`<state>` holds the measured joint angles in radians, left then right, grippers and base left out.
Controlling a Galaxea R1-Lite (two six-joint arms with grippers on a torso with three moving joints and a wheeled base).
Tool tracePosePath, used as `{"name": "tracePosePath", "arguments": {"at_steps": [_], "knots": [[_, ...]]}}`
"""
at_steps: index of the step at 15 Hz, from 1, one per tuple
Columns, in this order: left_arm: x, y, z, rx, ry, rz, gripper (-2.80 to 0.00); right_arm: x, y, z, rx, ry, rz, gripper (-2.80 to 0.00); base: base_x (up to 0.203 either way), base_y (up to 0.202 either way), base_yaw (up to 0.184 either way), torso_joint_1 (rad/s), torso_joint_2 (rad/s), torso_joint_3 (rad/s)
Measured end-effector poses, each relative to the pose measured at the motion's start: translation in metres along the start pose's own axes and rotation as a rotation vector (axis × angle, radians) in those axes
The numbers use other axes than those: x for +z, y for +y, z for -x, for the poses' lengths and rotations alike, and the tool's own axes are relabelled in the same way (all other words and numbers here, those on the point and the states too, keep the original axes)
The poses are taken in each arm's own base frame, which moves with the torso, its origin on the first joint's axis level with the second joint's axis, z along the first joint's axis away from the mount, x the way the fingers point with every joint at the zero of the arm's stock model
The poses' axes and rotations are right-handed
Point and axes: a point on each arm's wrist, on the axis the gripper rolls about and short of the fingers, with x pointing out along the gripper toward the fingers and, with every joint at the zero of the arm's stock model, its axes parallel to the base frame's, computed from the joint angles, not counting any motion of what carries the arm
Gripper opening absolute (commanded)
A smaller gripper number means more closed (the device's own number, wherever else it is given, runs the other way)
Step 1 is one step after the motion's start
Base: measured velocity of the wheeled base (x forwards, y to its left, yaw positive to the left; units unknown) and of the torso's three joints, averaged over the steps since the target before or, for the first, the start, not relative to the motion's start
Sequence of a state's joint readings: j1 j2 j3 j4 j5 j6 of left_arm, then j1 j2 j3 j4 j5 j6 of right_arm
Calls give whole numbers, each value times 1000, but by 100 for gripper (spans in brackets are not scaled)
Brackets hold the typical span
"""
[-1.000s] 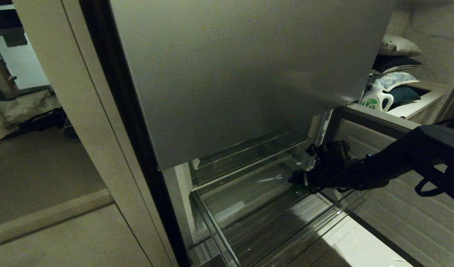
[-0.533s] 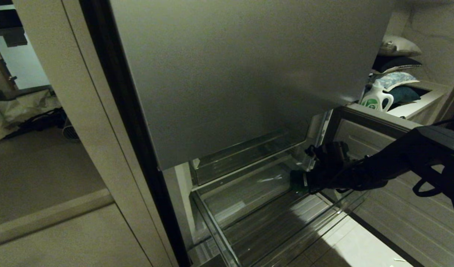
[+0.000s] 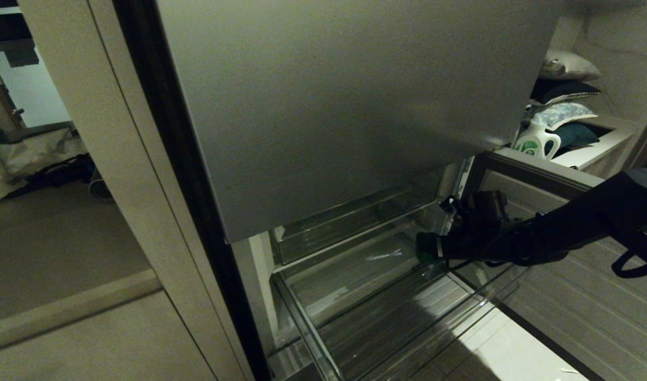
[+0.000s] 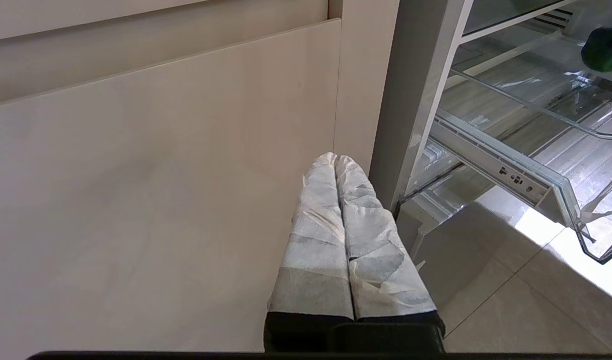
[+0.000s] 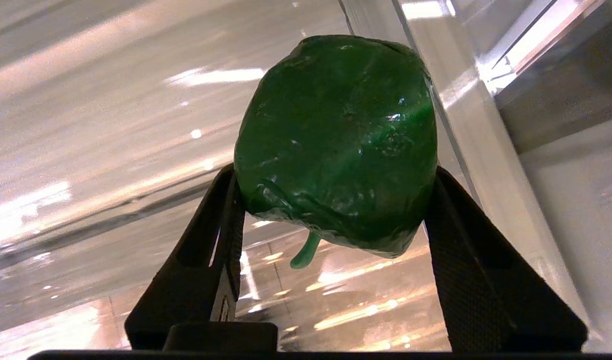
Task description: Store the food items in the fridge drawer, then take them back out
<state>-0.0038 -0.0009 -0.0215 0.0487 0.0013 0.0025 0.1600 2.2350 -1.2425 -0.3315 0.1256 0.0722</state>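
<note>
One of the food items, a dark green rounded one [image 5: 336,140] with a short stem, sits between the black fingers of my right gripper [image 5: 333,175], which is shut on it. In the head view the right gripper [image 3: 431,248] holds this green piece [image 3: 424,247] just above the right rear part of the pulled-out clear fridge drawer [image 3: 302,317]. The drawer's ribbed floor [image 3: 376,323] shows bare. My left gripper [image 4: 336,157] is parked low beside a beige cabinet panel, its taped fingers pressed together and holding nothing. Its view also catches the drawer rim [image 4: 511,170] and the green piece [image 4: 606,47].
The grey upper fridge door [image 3: 328,106] hangs over the drawer. A smaller clear bin [image 3: 349,222] sits behind the drawer. The open lower door panel [image 3: 524,174] stands to the right, close to my right arm. A white-and-green detergent jug [image 3: 535,140] and pillows [image 3: 566,66] lie beyond it.
My right arm has risen a little, and the green piece in its gripper now sits higher over the drawer floor. The left arm has not moved.
</note>
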Motion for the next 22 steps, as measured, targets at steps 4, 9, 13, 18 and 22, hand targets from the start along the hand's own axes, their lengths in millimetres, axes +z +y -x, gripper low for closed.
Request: {"name": "tracePosePath", "arguments": {"at_steps": [4,9,13,18,22], "knots": [[0,0,0,0,0,0,-280,9,3,18,1,-36,6,-280,0,0,0,0,0,0],[0,0,0,0,0,0,-280,22,9,60,3,-100,15,-280,0,0,0,0,0,0],[0,0,0,0,0,0,-280,18,15,111,5,-137,21,-280,0,0,0,0,0,0],[0,0,0,0,0,0,-280,-10,22,182,3,-170,25,-280,0,0,0,0,0,0],[0,0,-1,-1,-14,1,-280,-36,27,236,-17,-238,31,-280,0,0,0,0,0,0]]}}
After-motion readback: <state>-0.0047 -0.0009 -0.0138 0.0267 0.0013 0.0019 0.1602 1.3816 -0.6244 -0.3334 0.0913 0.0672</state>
